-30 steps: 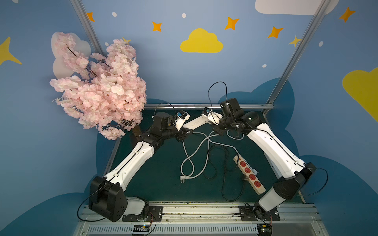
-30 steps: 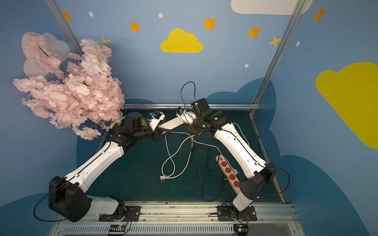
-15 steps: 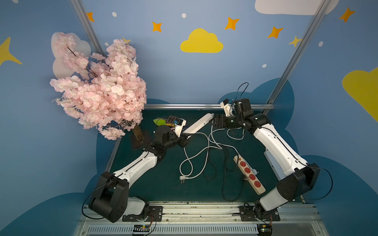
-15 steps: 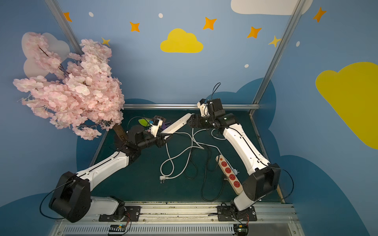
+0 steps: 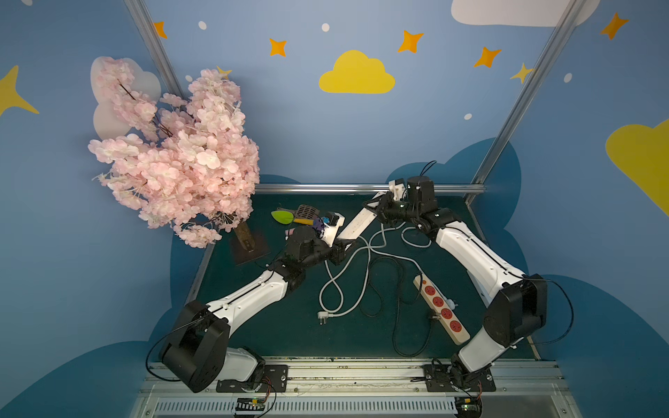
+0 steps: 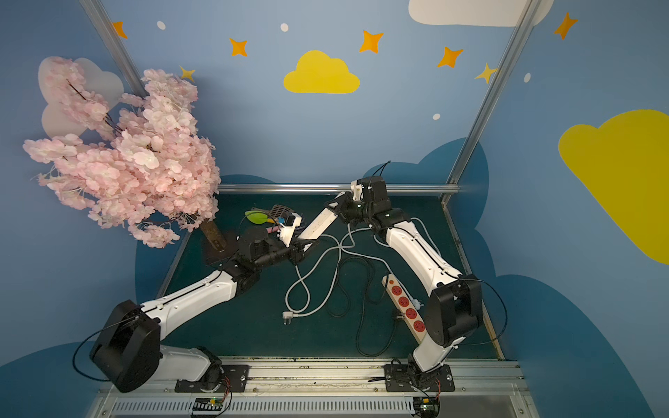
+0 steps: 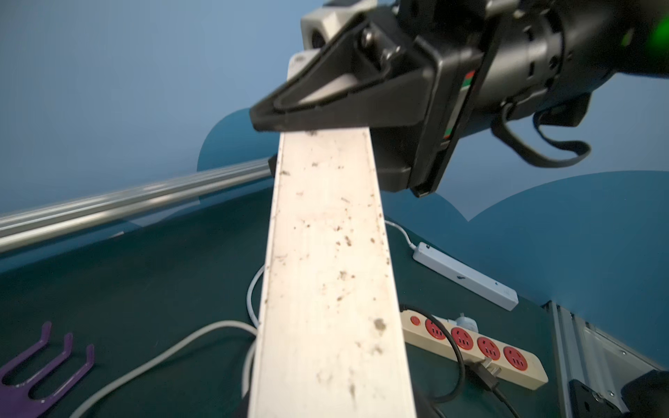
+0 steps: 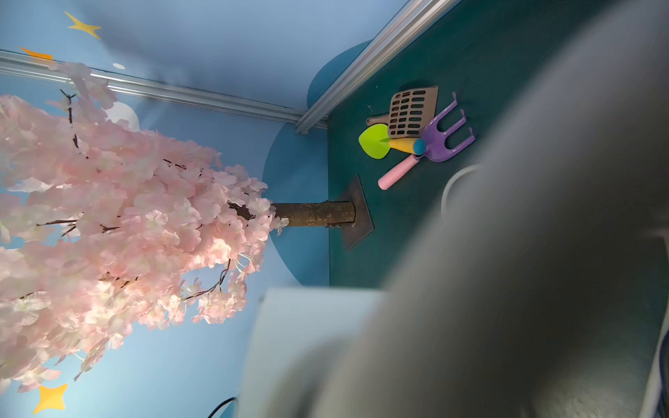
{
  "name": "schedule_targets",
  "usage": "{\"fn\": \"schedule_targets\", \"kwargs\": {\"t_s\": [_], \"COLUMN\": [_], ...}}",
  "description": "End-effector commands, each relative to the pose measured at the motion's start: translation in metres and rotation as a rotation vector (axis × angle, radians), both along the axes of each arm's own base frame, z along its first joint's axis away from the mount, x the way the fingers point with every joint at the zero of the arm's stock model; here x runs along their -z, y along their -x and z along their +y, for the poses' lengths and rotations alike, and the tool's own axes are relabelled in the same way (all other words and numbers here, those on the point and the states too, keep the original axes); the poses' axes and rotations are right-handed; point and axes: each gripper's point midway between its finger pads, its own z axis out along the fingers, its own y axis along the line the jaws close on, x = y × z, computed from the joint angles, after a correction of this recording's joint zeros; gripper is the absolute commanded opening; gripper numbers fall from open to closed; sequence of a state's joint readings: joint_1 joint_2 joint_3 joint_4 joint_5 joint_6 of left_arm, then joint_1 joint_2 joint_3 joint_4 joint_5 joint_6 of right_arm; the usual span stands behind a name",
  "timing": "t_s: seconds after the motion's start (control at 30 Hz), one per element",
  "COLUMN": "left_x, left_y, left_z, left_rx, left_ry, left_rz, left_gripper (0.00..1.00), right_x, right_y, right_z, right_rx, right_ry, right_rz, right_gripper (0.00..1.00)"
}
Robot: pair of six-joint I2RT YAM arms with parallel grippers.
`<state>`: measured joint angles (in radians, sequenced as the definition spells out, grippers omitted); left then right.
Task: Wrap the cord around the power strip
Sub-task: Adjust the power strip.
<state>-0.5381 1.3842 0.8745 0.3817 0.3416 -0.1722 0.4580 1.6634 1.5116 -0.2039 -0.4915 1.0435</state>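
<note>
Left end effector (image 5: 342, 247) and right end effector (image 5: 374, 209) are clamped on opposite ends of the white power strip (image 5: 358, 224), held tilted above the tabletop (image 5: 253, 325); its cord (image 5: 368, 271) is draped in loose loops below.

The left gripper (image 5: 345, 245) dropped lower and pulled the long white plastic power strip (image 5: 356, 226) back with it. The right gripper (image 5: 371, 210) let go, then grabbed its far end again.
</note>
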Motion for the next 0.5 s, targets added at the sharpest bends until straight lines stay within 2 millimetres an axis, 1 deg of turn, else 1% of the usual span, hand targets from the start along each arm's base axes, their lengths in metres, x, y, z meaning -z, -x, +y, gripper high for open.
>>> {"fn": "schedule_targets", "kwargs": {"t_s": [0.0,0.03,0.1,0.17,0.23,0.3,0.4,0.47], "left_x": [-0.051,-0.056,-0.063,-0.067,-0.07,-0.074,-0.078,-0.072], "left_y": [0.016,0.017,0.018,0.013,0.01,0.011,0.015,0.017], "left_z": [0.004,0.011,0.021,0.027,0.023,0.016,0.007,0.004], "left_rx": [0.131,0.159,0.214,0.245,0.32,0.4,0.489,0.493], "left_ry": [0.077,0.101,0.152,0.208,0.271,0.316,0.355,0.333], "left_rz": [0.035,0.109,0.238,0.355,0.445,0.505,0.553,0.563], "left_gripper": [0.52,0.59,0.66,0.67,0.67,0.69,0.73,0.75], "right_x": [-0.022,-0.025,-0.035,-0.049,-0.073,-0.092,-0.108,-0.115], "right_y": [-0.01,-0.011,-0.013,-0.012,-0.004,0.008,0.023,0.029], "right_z": [-0.004,-0.009,-0.014,-0.017,-0.013,-0.009,-0.006,-0.006], "right_rx": [-0.03,-0.04,-0.067,-0.087,-0.138,-0.185,-0.238,-0.255], "right_ry": [-0.021,-0.019,-0.038,-0.077,-0.137,-0.168,-0.187,-0.201], "right_rz": [-0.163,-0.196,-0.265,-0.321,-0.407,-0.48,-0.554,-0.584], "right_gripper": [0.14,0.12,0.11,0.1,0.1,0.1,0.1,0.1]}}
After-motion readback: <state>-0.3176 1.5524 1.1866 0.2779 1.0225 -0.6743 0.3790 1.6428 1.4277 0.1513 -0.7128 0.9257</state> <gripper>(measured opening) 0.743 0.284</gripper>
